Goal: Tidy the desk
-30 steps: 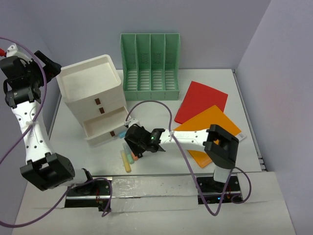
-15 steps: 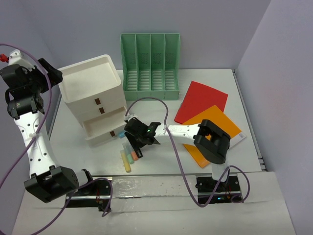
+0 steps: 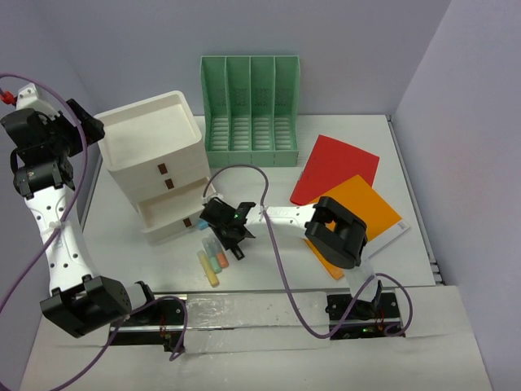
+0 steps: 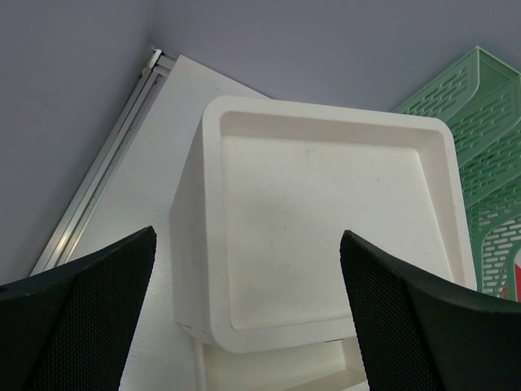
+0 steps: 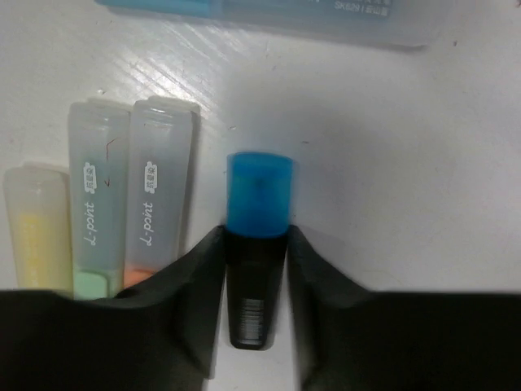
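Observation:
The desk is a wide white tabletop. My right gripper is low over it, shut on a black marker with a blue cap, its fingers pressed on both sides of the black barrel. Orange, green and yellow highlighters lie side by side just left of the marker. A light blue highlighter lies beyond the cap. My left gripper is open and empty, held high above the white three-drawer box.
The three-drawer box stands at the back left with its bottom drawer pulled out. A green slotted file holder stands behind. Red and orange folders lie on the right.
My right gripper has shifted a little left and toward the drawer box, and its arm has folded in leftward. The left gripper has tilted slightly over the box.

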